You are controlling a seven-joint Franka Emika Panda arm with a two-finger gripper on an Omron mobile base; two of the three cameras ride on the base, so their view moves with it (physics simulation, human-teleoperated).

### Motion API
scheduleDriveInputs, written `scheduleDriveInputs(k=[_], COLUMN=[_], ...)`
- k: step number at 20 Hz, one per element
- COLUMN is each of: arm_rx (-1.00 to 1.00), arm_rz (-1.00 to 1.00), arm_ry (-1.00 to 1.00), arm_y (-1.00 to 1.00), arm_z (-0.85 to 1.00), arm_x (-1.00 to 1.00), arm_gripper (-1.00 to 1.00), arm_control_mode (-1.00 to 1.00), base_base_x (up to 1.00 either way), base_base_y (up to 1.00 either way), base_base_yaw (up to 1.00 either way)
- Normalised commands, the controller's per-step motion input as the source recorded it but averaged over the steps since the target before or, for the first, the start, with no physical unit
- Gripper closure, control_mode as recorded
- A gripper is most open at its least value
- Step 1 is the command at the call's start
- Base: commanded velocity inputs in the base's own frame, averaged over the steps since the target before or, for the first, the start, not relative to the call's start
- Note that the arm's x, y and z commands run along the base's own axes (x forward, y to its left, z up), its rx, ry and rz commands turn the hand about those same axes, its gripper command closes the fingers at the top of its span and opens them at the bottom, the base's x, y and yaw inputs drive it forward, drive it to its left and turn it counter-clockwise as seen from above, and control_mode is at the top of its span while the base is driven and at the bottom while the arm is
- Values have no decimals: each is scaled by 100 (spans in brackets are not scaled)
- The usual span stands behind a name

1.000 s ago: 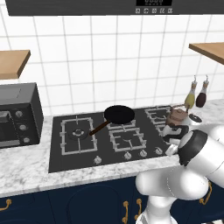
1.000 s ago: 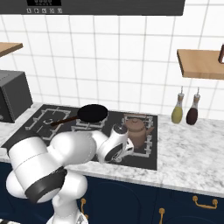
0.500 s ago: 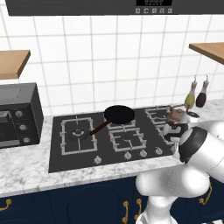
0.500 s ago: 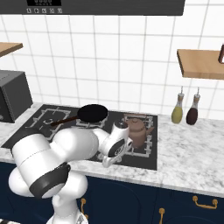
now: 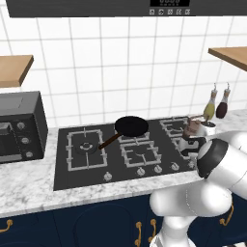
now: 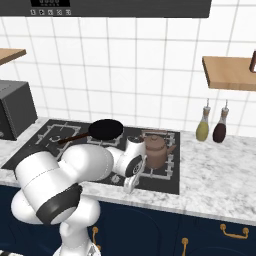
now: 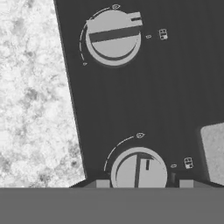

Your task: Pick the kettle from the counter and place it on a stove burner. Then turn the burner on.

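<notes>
The counter (image 5: 29, 185) is white-grey marbled stone, running along the tiled wall above dark blue cabinet fronts. A black glass hob (image 5: 62, 166) is set into it, with grey burner grates and a row of silver knobs (image 5: 141, 171) along its front edge. At the left end a dark oven (image 5: 19, 126) stands on the stone. At the right end, an olive bottle (image 6: 202, 129) and a dark bottle (image 6: 220, 131) stand just beside each other against the wall. In the hand view, marbled stone (image 7: 30, 96) borders the hob edge, with two knobs (image 7: 113, 37) close by.
</notes>
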Motion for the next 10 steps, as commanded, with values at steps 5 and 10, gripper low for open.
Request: scheduleDriveInputs(k=[5,10], arm_rx=[-12,-8], arm_rz=[39,28], arm_ry=[-2,-2], arm_y=[0,0], arm_z=[0,0], arm_x=[-20,-12], arm_gripper=[100,-100], arm_control_mode=[-100,-100], base_base_x=[0,0], base_base_y=[0,0], base_base_yaw=[0,0])
